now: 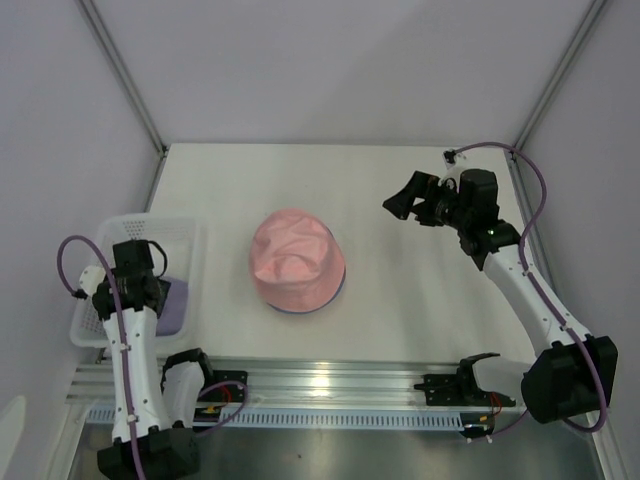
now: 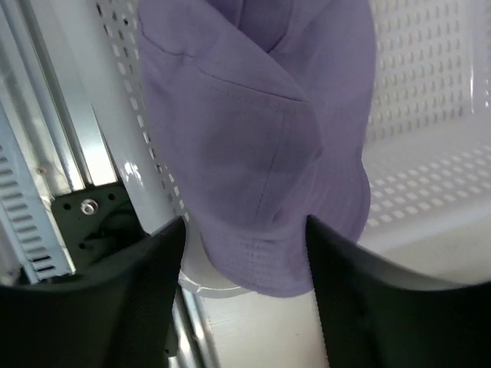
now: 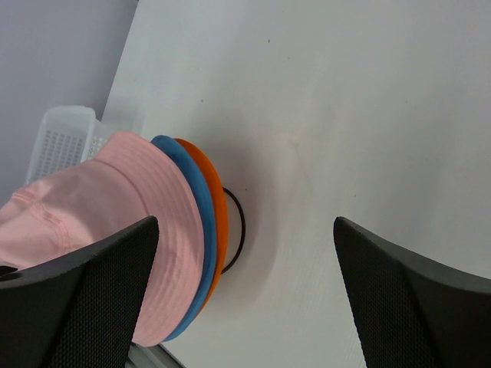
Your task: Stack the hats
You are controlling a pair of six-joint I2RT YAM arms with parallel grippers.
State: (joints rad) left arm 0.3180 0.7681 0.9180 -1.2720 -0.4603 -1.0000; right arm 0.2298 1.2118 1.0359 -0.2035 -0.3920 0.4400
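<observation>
The pink hat [image 1: 296, 258] sits on top of a stack at the table's middle. The right wrist view shows the pink hat [image 3: 92, 215] over the blue hat [image 3: 196, 207] and the orange hat [image 3: 216, 203], all on a black wire frame [image 3: 239, 230]. The lavender hat [image 1: 175, 302] lies in the white basket [image 1: 185, 232] at the left. My left gripper [image 1: 150, 283] hovers over it, open, with the lavender hat [image 2: 261, 138] between and just beyond the fingers [image 2: 115, 307], apart from them. My right gripper [image 1: 404, 203] is open and empty, above the table right of the stack.
The white mesh basket [image 2: 430, 100] stands at the table's left edge by the aluminium rail [image 1: 330, 385] along the front. Grey walls enclose the table at the back and both sides.
</observation>
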